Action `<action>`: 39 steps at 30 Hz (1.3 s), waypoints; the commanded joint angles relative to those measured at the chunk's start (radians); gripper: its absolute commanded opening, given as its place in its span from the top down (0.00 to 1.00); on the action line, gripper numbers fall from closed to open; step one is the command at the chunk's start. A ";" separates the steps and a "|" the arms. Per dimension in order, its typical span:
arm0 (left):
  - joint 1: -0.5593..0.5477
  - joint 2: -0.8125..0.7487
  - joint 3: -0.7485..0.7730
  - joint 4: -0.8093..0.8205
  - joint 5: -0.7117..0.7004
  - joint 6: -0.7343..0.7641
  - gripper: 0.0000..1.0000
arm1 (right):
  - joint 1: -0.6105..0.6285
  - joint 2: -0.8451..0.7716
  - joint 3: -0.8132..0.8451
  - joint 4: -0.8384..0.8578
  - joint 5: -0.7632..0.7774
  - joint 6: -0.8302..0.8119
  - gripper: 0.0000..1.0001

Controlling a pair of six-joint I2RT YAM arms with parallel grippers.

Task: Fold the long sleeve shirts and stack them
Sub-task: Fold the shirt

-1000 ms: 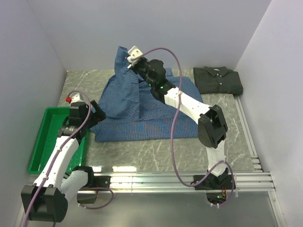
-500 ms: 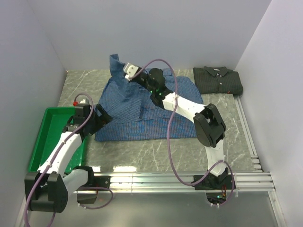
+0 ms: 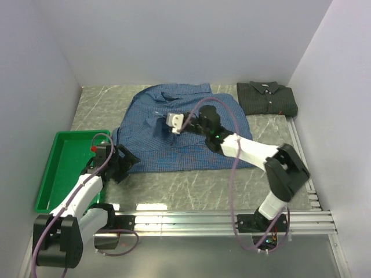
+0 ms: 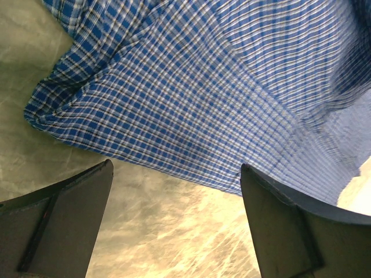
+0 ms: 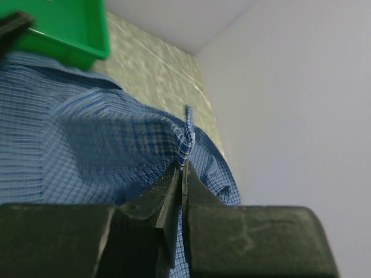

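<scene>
cloth of the blue checked shirt [image 3: 168, 104] is pinched tight between the closed fingers of my right gripper [image 3: 174, 123], a small ridge of it standing up past the tips, while the rest lies spread across the middle of the marble table [image 3: 191, 185]. my left gripper [image 3: 126, 162] sits at that shirt's 8 o'clock corner with jaws wide apart and holding nothing, the hem just ahead of them. the dark folded shirt [image 3: 266, 97] lies at 2 o'clock from the blue one, the green tray [image 3: 58, 174] at 8 o'clock.

Blue checked shirt [image 3: 151, 116] sprawls rumpled; dark shirt [image 3: 266, 98] lies folded.
</scene>
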 commanded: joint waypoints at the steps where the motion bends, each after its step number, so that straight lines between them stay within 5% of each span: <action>1: -0.003 -0.049 -0.003 0.026 -0.031 -0.044 0.03 | -0.002 -0.145 -0.084 -0.070 -0.068 -0.051 0.92; 12: -0.002 -0.111 0.006 -0.030 -0.060 -0.039 0.02 | 0.027 -0.396 -0.305 -0.336 0.171 0.113 0.64; 16: -0.003 -0.135 0.082 -0.102 -0.085 0.029 0.02 | 0.026 -0.488 -0.348 -0.343 0.320 0.413 0.50; 18: -0.003 -0.134 0.116 -0.127 -0.094 0.066 0.02 | 0.026 -0.530 -0.353 -0.374 0.367 0.537 0.36; 23: -0.003 -0.094 0.217 -0.171 -0.068 0.178 0.01 | 0.026 -0.562 -0.334 -0.464 0.498 1.144 0.00; 26: -0.003 -0.068 0.231 -0.156 -0.044 0.183 0.01 | 0.027 -0.562 -0.394 -0.466 0.556 1.493 0.01; 30: -0.003 -0.028 0.208 -0.087 -0.007 0.146 0.02 | 0.027 -0.558 -0.527 -0.277 0.567 1.815 0.29; 39: -0.003 0.050 0.156 0.022 -0.040 0.045 0.02 | 0.033 -0.374 -0.535 -0.241 0.593 1.822 0.32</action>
